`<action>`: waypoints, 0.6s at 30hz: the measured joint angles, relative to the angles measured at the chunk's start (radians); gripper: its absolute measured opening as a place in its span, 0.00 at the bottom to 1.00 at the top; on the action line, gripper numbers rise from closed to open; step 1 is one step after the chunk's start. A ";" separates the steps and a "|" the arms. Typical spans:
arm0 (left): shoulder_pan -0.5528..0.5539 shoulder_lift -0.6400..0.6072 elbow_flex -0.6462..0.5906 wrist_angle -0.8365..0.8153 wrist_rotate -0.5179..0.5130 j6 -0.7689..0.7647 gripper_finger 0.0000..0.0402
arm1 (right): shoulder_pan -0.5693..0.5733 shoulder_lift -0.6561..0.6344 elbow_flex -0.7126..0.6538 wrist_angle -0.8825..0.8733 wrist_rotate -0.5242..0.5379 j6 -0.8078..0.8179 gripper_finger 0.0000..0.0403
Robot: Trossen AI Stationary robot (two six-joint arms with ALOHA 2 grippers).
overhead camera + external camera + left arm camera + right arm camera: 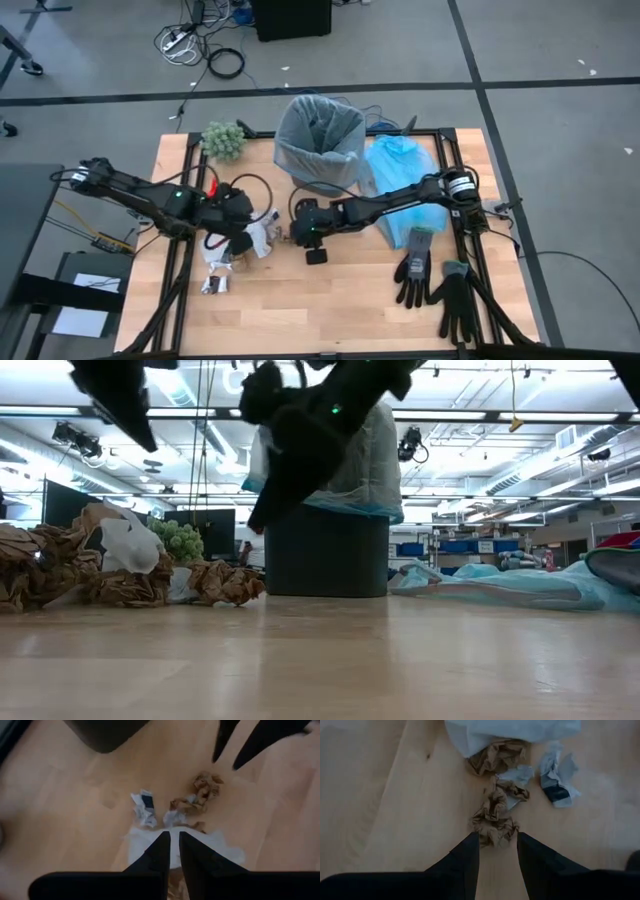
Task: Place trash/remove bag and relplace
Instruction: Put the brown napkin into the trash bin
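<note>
Crumpled brown paper scrap [494,817], lying loose on the wooden table [340,300] just ahead of the right gripper [497,845]; fingers parted either side of its near end, not yet closed, nothing held. Likely light, springy, easily squashed; best pinched across the thick middle wad, not a stray flap. Beyond it, a white paper sheet [150,845], a small white-and-dark wrapper [144,807] and more brown scraps [202,792]. Left gripper [170,840] poised over the white sheet, fingers near together, a narrow slit between; grip on it not clear. Farther off, black bin [318,180] lined with grey bag [318,125], light-blue plastic bag [405,185] beside it, black gloves [435,280] apart.
</note>
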 joint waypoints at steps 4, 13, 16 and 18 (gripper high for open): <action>-0.037 -0.069 -0.071 0.024 0.002 -0.076 0.13 | -0.008 0.053 0.029 0.008 -0.019 0.024 0.32; -0.086 -0.165 -0.224 0.129 -0.002 -0.177 0.13 | -0.049 0.142 0.052 0.017 -0.044 0.030 0.33; -0.088 -0.164 -0.259 0.203 0.001 -0.179 0.13 | -0.063 0.154 0.052 0.015 -0.061 0.048 0.32; -0.088 -0.160 -0.277 0.241 0.007 -0.177 0.13 | -0.071 0.163 0.053 0.009 -0.076 0.071 0.29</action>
